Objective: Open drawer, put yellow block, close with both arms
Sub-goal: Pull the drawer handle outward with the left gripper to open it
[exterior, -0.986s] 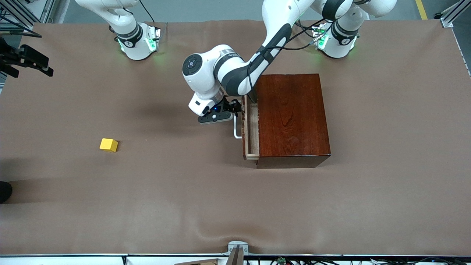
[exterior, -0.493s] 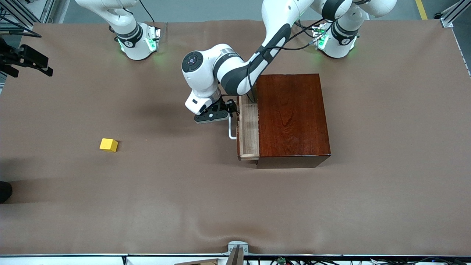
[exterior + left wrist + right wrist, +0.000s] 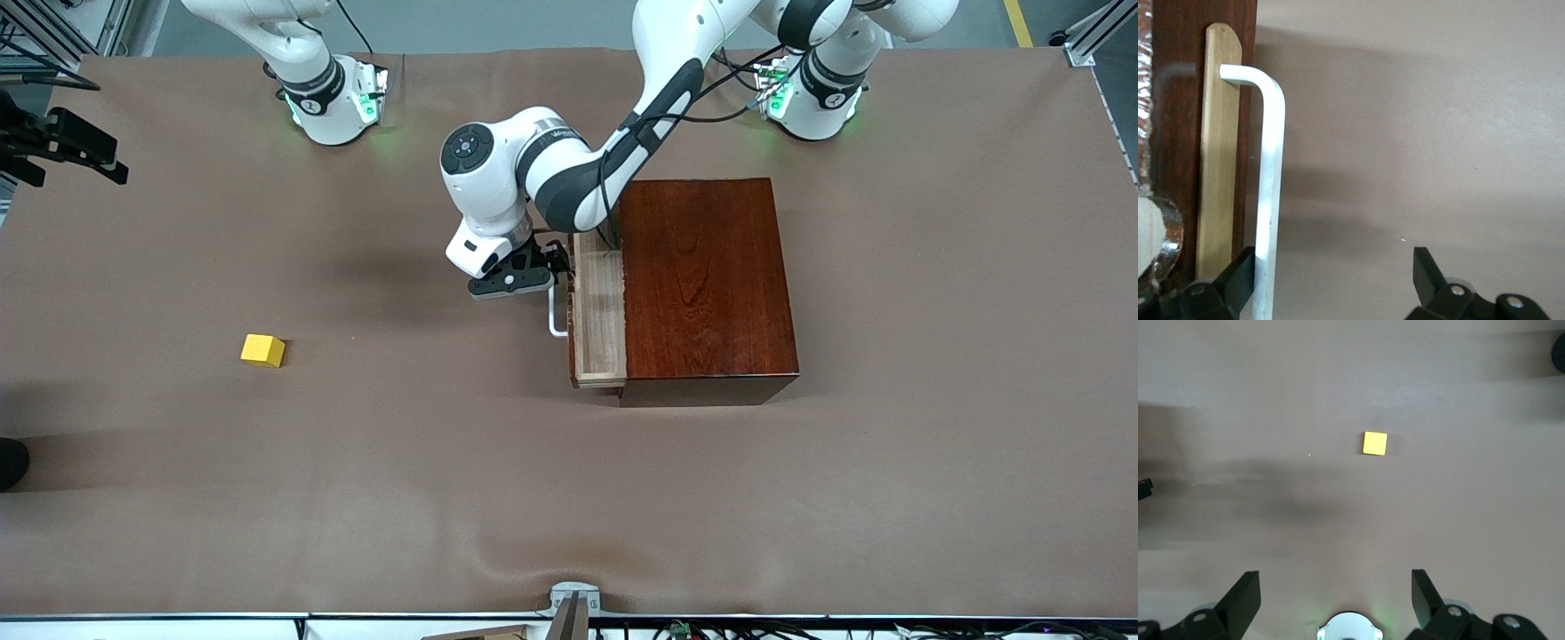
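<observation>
Drawer (image 3: 597, 324): partway out of box (image 3: 702, 284), pale floor showing, front facing the right arm's end of the table (image 3: 444, 489). Probably needs more pull before anything drops in easily.

Left gripper (image 3: 1335, 263) down at the handle (image 3: 556, 311), jaws spread wide, not pinching. Just hooking, by the look of it: white bar sitting against the inside of one finger (image 3: 1238, 273), other finger well clear. Handle's long axis running from nearer the front camera to farther, so pull direction straight across it, toward the right arm's end.

Block (image 3: 263, 350) flat on the table, well apart from the drawer, out toward the right arm's end and a bit nearer the front camera than the handle. So lying pretty much along the way the drawer slides out.

Right gripper (image 3: 1336, 583) up high, waiting, jaws wide, nothing in them, looking down on the block. Clearly the nearer arm for the pick. Would guess: finish opening with left, grab with right, carry over to the open tray.
</observation>
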`<act>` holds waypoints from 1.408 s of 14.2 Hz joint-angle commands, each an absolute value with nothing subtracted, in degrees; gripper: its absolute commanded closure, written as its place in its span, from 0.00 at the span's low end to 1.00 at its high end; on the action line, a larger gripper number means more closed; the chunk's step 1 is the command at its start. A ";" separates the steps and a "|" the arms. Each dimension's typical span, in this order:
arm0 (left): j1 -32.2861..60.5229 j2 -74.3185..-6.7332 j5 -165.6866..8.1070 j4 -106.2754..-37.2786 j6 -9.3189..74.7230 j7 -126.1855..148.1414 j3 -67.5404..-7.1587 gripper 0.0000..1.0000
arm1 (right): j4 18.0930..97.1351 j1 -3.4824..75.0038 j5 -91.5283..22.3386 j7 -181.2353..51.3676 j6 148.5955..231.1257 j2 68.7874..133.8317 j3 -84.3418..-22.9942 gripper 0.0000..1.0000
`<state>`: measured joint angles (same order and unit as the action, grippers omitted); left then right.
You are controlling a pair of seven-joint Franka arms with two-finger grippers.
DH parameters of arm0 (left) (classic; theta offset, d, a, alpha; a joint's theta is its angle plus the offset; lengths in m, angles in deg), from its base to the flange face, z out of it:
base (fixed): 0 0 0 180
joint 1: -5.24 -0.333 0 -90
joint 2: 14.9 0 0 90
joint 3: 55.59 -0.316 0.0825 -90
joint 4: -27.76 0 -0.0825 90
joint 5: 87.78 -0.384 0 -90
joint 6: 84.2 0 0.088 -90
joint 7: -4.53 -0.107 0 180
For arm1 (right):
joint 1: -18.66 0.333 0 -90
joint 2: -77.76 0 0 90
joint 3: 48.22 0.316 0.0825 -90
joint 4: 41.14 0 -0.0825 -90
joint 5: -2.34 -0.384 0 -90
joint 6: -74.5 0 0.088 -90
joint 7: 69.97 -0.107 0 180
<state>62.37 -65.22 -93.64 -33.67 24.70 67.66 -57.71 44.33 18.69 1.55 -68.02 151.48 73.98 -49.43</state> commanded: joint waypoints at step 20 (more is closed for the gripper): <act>63.16 -68.17 -89.63 -28.23 31.47 68.60 -57.70 0.00 | 45.43 18.84 1.20 -67.33 151.50 73.01 -49.89 0.00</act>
